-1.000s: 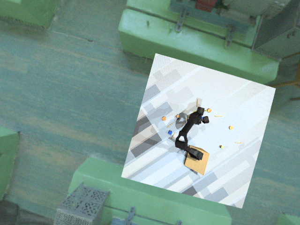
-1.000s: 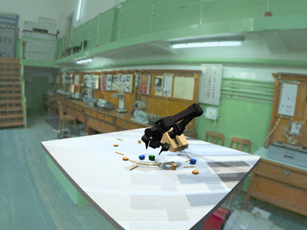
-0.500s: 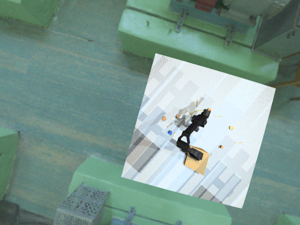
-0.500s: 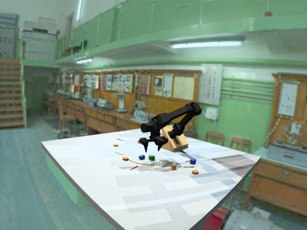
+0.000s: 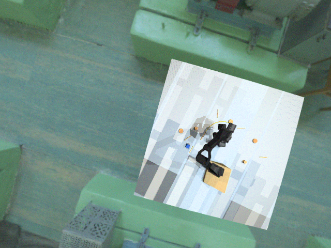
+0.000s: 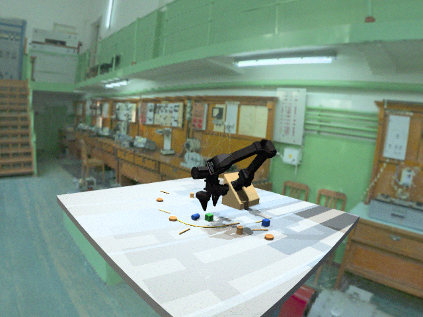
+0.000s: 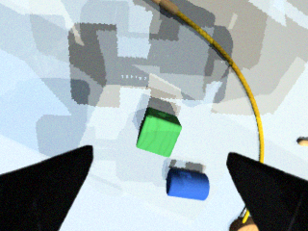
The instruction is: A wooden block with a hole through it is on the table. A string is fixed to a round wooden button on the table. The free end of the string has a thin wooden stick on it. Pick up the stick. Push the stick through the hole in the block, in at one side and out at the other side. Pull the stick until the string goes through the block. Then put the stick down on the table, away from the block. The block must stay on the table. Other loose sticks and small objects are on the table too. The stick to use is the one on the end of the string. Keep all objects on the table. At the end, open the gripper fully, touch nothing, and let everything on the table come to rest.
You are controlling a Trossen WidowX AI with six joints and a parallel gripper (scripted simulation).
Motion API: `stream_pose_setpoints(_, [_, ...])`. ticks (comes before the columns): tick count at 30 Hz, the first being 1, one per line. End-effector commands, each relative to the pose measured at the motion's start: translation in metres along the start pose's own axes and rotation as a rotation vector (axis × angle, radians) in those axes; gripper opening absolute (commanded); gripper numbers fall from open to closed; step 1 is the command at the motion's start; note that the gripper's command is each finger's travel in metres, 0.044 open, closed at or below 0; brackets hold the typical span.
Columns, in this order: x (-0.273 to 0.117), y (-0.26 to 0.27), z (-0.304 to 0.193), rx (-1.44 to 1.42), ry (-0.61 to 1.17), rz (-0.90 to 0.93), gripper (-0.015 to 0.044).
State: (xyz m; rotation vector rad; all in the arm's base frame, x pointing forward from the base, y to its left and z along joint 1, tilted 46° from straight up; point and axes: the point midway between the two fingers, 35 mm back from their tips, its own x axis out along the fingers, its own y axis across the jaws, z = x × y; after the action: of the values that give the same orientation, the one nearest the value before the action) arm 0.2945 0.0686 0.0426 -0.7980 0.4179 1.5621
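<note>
The string's round button point(image 5: 230, 121) point(image 6: 172, 218) lies on the table. The yellow string point(image 6: 197, 226) point(image 7: 256, 111) curves from it to a thin stick point(image 5: 202, 136) point(image 6: 232, 224) point(image 7: 166, 5), which lies on the table. My gripper point(image 6: 209, 207) point(image 7: 161, 155) is wide open and empty, pointing down above the table. The wrist view shows a green cube point(image 7: 159, 135) point(image 6: 209, 216) with wood grain between and below the fingertips; its shaded face has a dark patch, but a hole cannot be made out. The string passes to the right of the cube, and the stick is at the wrist view's top edge.
A blue cylinder point(image 7: 188, 184) point(image 6: 195, 216) lies beside the green cube. A blue cube point(image 5: 187, 145) point(image 6: 266, 222), an upright brown cylinder point(image 5: 195, 128) point(image 6: 239, 230) and another button point(image 5: 180, 130) point(image 6: 269, 237) stand farther off. Several loose sticks lie around. A large tan wedge point(image 5: 217, 184) is at the arm's base.
</note>
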Motion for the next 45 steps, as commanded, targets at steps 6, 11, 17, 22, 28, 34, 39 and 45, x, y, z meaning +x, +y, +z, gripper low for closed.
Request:
stream_pose_setpoints(6, [0.0002,0.0008,-0.0003,-0.016,-0.006,-0.003,0.044])
stream_pose_setpoints(11, [0.0002,0.0008,-0.0003,-0.016,-0.006,-0.003,0.0309])
stream_pose_setpoints(17, [0.0,0.001,-0.0005,-0.012,-0.003,-0.001,0.0241])
stream_pose_setpoints(22, [0.0,0.001,-0.0005,-0.012,-0.003,-0.001,0.0241])
stream_pose_setpoints(28, [0.0,0.001,-0.0005,-0.012,-0.003,-0.001,0.011])
stream_pose_setpoints(34, [0.0,0.001,-0.0005,-0.012,-0.003,-0.001,0.0])
stream_pose_setpoints(39, [0.0,0.001,-0.0005,-0.012,-0.003,-0.001,0.0])
stream_pose_setpoints(45, [0.0,0.001,-0.0005,-0.012,-0.003,-0.001,0.0])
